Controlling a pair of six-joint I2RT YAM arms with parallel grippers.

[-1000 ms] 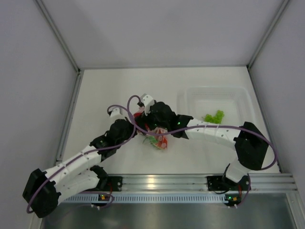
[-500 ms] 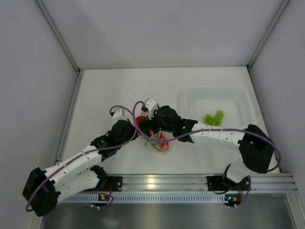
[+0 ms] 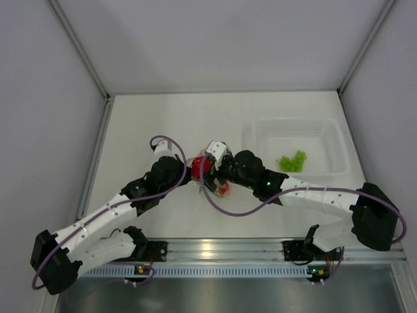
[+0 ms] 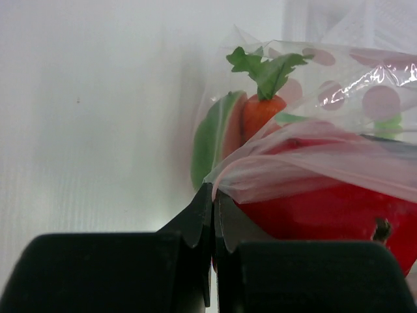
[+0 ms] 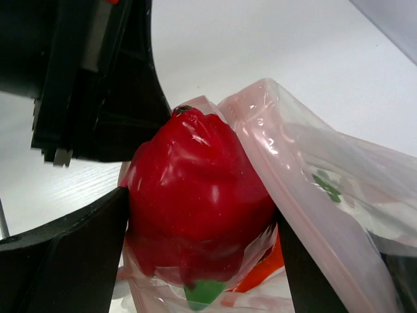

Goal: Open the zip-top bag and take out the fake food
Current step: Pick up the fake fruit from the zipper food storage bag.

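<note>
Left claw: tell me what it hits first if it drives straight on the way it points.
The zip-top bag, whose film the shut left claw pinches. Inside it, probably the green-rimmed melon slice comes first, though depth is unclear.

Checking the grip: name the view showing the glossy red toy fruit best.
Right wrist: the glossy red toy fruit fills the frame, flanked by the right gripper. Left wrist shows part of it behind the clear zip-top bag; top external, a red spot.
</note>
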